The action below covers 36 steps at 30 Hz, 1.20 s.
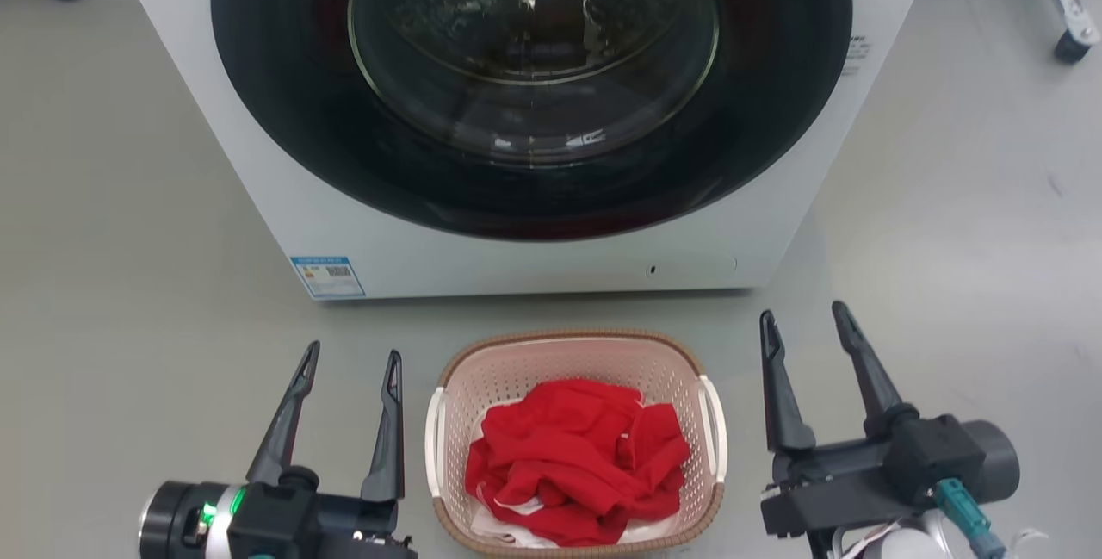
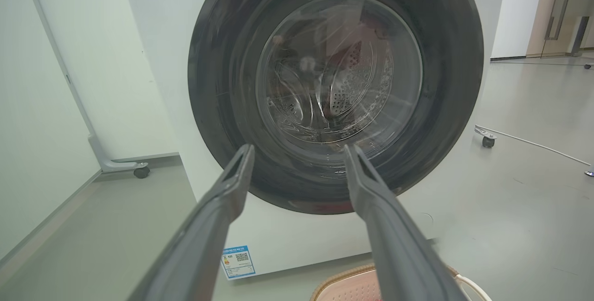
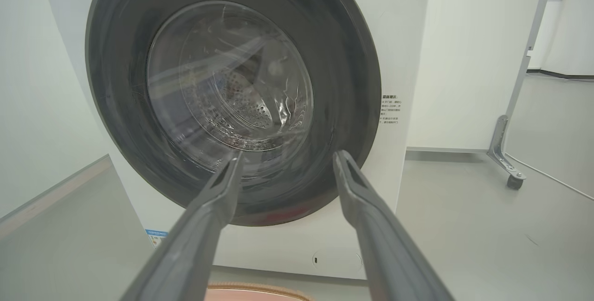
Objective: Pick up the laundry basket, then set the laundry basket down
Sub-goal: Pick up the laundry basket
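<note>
**Both grippers open, basket not picked up yet**

L gripper (image 1: pixel 353 350) and R gripper (image 1: pixel 802 311) each have their fingers spread wide w/ nothing in them, tips pointing to 12 o'clock. The laundry basket (image 1: pixel 568 338) sits on the floor (image 1: pixel 129 240) between them, at 6 o'clock in the head view. L gripper is at its 9 o'clock and R at its 3 o'clock, near but not touching. Red clothes (image 1: pixel 577 447) are piled inside. I think it could go wrong if one side lifts before the other: basket tips, clothes fall out. The thin fingers may also slip off the smooth white handles (image 1: pixel 433 438). The washing machine (image 1: pixel 516 257) stands close at 12 o'clock, so a push fwd could bump it. The floor is smooth and grey, so a nudge may slide the basket. A small wheel (image 1: pixel 1070 46) of a frame shows at 2 o'clock.
</note>
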Tool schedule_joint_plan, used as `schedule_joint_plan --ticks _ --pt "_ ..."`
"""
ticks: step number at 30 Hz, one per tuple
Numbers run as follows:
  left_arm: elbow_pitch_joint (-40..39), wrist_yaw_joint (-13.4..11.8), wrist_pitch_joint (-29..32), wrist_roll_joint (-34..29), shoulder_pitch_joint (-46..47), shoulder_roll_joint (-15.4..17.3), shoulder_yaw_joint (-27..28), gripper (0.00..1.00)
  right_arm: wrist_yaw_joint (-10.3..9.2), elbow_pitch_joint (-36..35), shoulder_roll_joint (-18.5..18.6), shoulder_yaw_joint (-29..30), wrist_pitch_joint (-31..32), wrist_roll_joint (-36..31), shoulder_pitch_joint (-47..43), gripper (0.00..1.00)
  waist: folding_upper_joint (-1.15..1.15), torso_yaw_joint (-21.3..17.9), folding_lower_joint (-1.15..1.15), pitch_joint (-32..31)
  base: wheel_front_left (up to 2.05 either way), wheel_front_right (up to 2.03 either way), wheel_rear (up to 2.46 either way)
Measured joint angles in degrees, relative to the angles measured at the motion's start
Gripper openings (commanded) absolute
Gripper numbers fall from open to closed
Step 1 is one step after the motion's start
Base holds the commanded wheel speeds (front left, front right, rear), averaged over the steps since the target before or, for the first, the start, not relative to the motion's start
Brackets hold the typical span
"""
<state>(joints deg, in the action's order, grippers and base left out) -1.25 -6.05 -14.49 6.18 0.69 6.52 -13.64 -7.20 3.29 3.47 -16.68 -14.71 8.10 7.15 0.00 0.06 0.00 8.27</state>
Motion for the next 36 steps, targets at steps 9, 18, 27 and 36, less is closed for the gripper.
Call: schedule_joint_plan --ticks 9,18,27,36 --pt "2.16 0.07 0.00 0.53 5.05 -1.19 -0.13 1.00 0.33 1.47 0.04 1.49 0.00 0.48 5.03 1.00 0.00 0.20 0.01 6.98 0.00 0.00 0.00" --pt "6.44 0.60 0.00 0.58 11.48 -1.81 -1.24 1.00 0.66 5.72 0.07 2.89 0.00 1.31 11.42 1.00 0.01 0.53 0.02 14.41 0.00 0.00 0.00" --pt "12.37 1.80 0.00 1.34 18.56 -2.76 -1.48 1.00 0.67 12.25 0.08 4.50 0.00 2.74 17.40 1.00 0.01 0.98 0.01 21.98 0.00 0.00 0.00" --pt "18.57 3.46 0.00 3.53 25.09 -3.23 -1.96 1.00 0.67 17.77 0.11 5.43 0.53 3.08 22.96 1.00 0.01 1.67 0.01 28.75 0.00 0.00 0.00"
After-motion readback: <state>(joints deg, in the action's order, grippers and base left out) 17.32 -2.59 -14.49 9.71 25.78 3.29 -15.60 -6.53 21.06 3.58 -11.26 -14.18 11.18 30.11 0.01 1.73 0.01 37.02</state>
